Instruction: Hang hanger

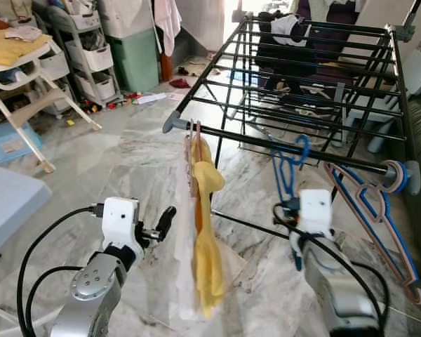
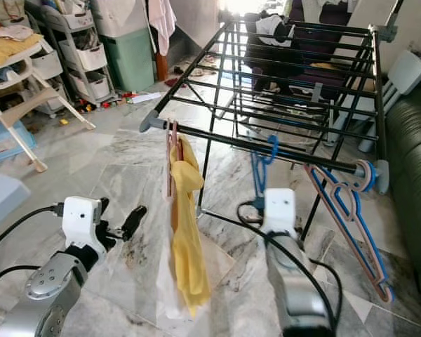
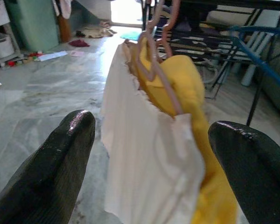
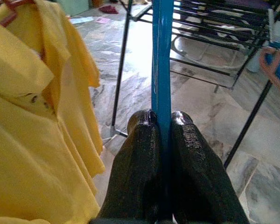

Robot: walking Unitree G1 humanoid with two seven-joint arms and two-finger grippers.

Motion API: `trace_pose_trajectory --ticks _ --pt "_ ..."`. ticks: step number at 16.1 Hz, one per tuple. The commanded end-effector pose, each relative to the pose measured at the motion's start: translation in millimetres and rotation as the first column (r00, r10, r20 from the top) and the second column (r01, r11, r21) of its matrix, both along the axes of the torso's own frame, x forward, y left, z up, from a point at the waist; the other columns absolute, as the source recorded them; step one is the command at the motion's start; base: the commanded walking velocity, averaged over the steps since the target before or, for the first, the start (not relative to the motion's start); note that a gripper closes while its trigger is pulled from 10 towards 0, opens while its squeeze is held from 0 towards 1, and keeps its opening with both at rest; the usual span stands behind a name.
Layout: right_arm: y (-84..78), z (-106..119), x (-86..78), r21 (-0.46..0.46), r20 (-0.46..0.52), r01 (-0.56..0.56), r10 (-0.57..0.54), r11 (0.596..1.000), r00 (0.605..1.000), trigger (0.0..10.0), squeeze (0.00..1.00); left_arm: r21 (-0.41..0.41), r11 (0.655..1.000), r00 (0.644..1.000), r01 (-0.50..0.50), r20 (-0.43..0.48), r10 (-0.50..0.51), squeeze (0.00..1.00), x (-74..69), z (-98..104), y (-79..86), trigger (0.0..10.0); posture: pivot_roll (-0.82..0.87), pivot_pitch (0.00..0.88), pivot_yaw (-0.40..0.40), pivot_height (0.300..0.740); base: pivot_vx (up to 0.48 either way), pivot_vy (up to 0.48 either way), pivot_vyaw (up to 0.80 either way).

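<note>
Pinching blue hanger [image 4: 161, 56] tight, right gripper [image 4: 164, 122] sits just below drying rack [image 1: 295, 151] front rail. Left gripper [image 3: 149, 154] spread wide, yellow shirt [image 1: 207, 232] beyond fingers.

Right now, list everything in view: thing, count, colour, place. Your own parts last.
Drying rack: one, black rods, grey end caps, ahead of the robot.
Blue hanger: one, hooked on the rack's front rod, clamped by the right gripper.
Yellow shirt: one, on a pink hanger on the front rod.
White garment: one, hanging beside the yellow shirt.
Spare hangers: a pink and blue bunch, on the front rod's right end.
Dark clothes: several, draped on the rack's far end.
High chair: one, white, far left.
Storage drawers: white stack, back left.
Floor: grey marble.
Left gripper: black fingers, apart, facing the hung garments.
Right gripper: black fingers, shut on the blue hanger.
</note>
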State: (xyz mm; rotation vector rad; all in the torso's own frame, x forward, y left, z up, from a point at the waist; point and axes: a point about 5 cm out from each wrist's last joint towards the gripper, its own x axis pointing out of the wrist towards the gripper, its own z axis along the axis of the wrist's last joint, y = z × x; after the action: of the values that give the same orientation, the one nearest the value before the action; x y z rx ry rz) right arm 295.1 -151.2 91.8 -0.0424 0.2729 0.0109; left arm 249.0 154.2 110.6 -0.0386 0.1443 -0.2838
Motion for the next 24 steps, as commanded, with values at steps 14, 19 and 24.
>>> trace_pose_trajectory --ticks 14,19,24 --pt "6.8 2.6 41.5 -0.048 -0.088 0.085 -0.089 0.995 0.992 10.0 0.0 -0.005 0.999 0.999 0.052 -0.002 -0.052 0.0 -3.1 0.7 -7.0 10.0 0.0 0.035 0.003 0.74 0.0 0.0 0.0" --pt "6.0 -8.3 27.5 -0.042 -0.125 0.109 -0.114 0.993 0.986 10.0 0.0 -0.002 0.998 0.998 0.055 -0.006 -0.055 0.0 -3.9 0.3 -6.2 10.0 0.0 0.039 0.007 0.74 0.0 0.0 0.0" --pt "3.5 -13.7 18.7 -0.054 -0.145 0.15 -0.157 0.987 0.977 10.0 0.0 -0.001 0.998 0.998 0.065 -0.009 -0.065 0.0 -3.3 0.2 -6.8 10.0 -0.01 0.04 0.013 0.74 0.0 0.0 0.0"
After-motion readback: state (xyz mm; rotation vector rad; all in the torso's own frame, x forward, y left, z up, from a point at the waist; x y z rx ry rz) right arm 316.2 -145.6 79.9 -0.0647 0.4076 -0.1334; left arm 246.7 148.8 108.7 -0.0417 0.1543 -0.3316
